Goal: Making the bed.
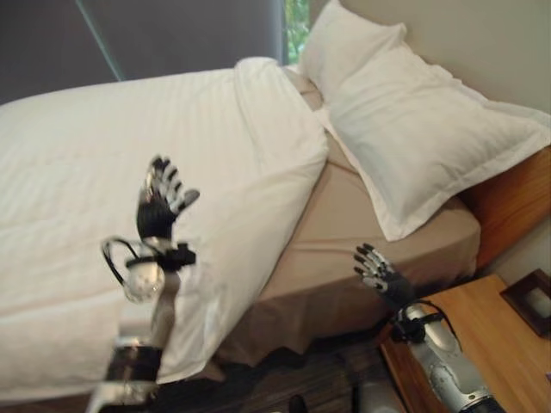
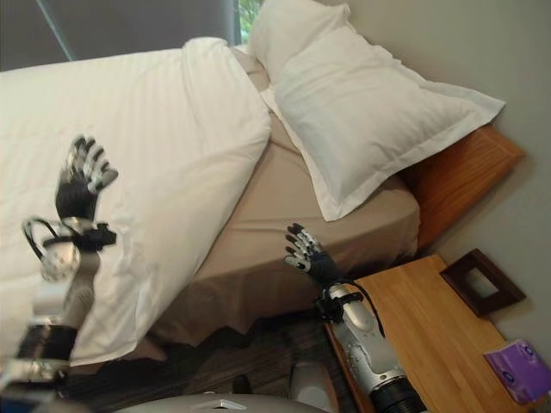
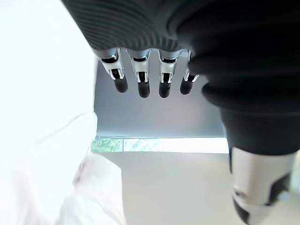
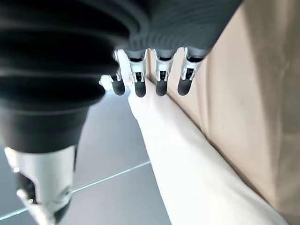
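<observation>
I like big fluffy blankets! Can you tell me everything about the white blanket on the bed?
The white blanket looks soft and thick, with faint stripes woven in. It covers most of the bed, its top edge folded back unevenly, leaving tan sheet bare below the pillows. One corner hangs over the bedside. The left hand is raised open over it.

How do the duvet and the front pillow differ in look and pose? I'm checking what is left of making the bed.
The white duvet lies flat over most of the bed, faintly striped, its top edge short of the headboard, leaving tan sheet bare. The front pillow is plain and plump, with a flat border, propped tilted at the head and resting within the mattress edge. Both are white, and neither hand touches them.
</observation>
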Robot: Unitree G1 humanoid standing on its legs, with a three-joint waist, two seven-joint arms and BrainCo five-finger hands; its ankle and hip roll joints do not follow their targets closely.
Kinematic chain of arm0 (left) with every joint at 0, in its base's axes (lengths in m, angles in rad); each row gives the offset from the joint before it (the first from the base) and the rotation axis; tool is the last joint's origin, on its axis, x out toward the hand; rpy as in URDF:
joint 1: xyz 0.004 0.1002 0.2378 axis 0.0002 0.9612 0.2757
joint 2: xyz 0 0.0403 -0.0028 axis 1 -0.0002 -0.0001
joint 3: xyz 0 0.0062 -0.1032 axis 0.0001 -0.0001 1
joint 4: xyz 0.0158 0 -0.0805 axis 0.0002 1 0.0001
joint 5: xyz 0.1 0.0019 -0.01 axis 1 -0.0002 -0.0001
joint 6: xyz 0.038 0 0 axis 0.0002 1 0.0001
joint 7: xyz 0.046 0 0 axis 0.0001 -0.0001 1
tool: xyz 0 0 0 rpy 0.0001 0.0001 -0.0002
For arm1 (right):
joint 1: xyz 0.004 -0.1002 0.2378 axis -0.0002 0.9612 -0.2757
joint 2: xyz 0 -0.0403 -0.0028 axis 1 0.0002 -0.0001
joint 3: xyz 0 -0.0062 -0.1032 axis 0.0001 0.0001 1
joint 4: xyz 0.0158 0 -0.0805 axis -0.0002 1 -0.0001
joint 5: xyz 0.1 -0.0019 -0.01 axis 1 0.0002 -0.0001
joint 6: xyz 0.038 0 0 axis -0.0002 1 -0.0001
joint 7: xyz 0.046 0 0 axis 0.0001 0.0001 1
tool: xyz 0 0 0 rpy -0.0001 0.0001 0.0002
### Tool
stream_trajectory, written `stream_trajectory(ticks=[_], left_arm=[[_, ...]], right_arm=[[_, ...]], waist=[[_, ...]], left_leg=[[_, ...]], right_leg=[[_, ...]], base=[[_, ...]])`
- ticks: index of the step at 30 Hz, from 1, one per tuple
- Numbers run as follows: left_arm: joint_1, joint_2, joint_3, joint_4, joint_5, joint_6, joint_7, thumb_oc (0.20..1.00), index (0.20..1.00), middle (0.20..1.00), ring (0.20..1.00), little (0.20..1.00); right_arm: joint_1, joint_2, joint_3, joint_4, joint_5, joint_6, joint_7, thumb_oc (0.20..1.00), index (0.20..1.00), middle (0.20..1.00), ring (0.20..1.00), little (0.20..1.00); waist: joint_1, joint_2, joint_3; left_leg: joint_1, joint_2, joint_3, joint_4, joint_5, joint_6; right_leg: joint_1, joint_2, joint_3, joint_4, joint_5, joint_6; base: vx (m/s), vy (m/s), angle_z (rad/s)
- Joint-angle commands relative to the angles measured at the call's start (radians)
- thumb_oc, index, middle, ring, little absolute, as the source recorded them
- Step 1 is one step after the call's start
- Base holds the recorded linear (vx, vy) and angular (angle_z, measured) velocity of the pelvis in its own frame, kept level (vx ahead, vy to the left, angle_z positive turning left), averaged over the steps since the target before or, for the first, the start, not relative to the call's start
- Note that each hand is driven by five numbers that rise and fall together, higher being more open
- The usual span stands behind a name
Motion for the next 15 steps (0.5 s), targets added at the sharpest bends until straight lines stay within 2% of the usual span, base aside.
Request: stream_trajectory(ticks=[1,4,6,8,9,15], left_arm=[[-0.002,0.049,0.02,-0.015,0.116,-0.055,0.098,1.0,1.0,1.0,1.0,1.0],[-0.008,0.036,0.019,0.021,0.126,-0.042,0.115,1.0,1.0,1.0,1.0,1.0],[-0.044,0.089,-0.004,0.126,0.179,0.003,0.134,1.0,1.0,1.0,1.0,1.0],[-0.054,0.104,-0.02,0.158,0.193,0.013,0.122,1.0,1.0,1.0,1.0,1.0],[-0.039,0.132,-0.034,0.202,0.184,0.032,0.076,1.0,1.0,1.0,1.0,1.0],[0.01,0.138,-0.063,0.145,0.205,0.038,0.011,1.0,1.0,1.0,1.0,1.0]], right_arm=[[0.015,-0.002,-0.058,-0.022,-0.007,-0.039,0.031,1.0,1.0,1.0,1.0,1.0],[0.028,0.0,-0.061,-0.019,0.003,-0.043,0.024,1.0,1.0,1.0,1.0,1.0],[0.051,-0.016,-0.059,-0.036,0.02,-0.03,0.045,1.0,1.0,1.0,1.0,1.0],[0.057,-0.026,-0.066,-0.036,0.013,-0.029,0.043,1.0,1.0,1.0,1.0,1.0],[0.074,-0.022,-0.089,-0.031,0.034,-0.024,0.04,1.0,1.0,1.0,1.0,1.0],[0.078,-0.023,-0.08,-0.005,0.02,-0.012,0.054,1.0,1.0,1.0,1.0,1.0]], waist=[[0.009,-0.05,-0.028],[0.013,-0.059,-0.046],[0.011,-0.061,-0.066],[0.009,-0.062,-0.07],[0.004,-0.058,-0.078],[0.009,-0.052,-0.08]], left_leg=[[0.013,0.037,-0.077,0.002,0.043,-0.087],[0.009,0.031,-0.082,0.0,0.044,-0.087],[0.01,0.031,-0.082,0.0,0.04,-0.09],[0.011,0.031,-0.085,0.0,0.039,-0.092],[0.009,0.036,-0.089,0.0,0.038,-0.1],[0.008,0.036,-0.091,0.0,0.038,-0.105]], right_leg=[[0.207,0.032,0.06,-0.259,0.209,0.058],[0.237,0.035,0.056,-0.313,0.227,0.051],[0.283,0.04,0.041,-0.378,0.227,0.04],[0.295,0.042,0.039,-0.391,0.227,0.037],[0.315,0.046,0.021,-0.417,0.227,0.03],[0.326,0.045,0.013,-0.425,0.224,0.027]], base=[[0.08,-0.034,0.8],[0.16,-0.077,0.86],[0.17,-0.065,0.23],[0.14,-0.061,-0.07],[0.11,-0.065,-0.14],[0.04,-0.028,0.06]])
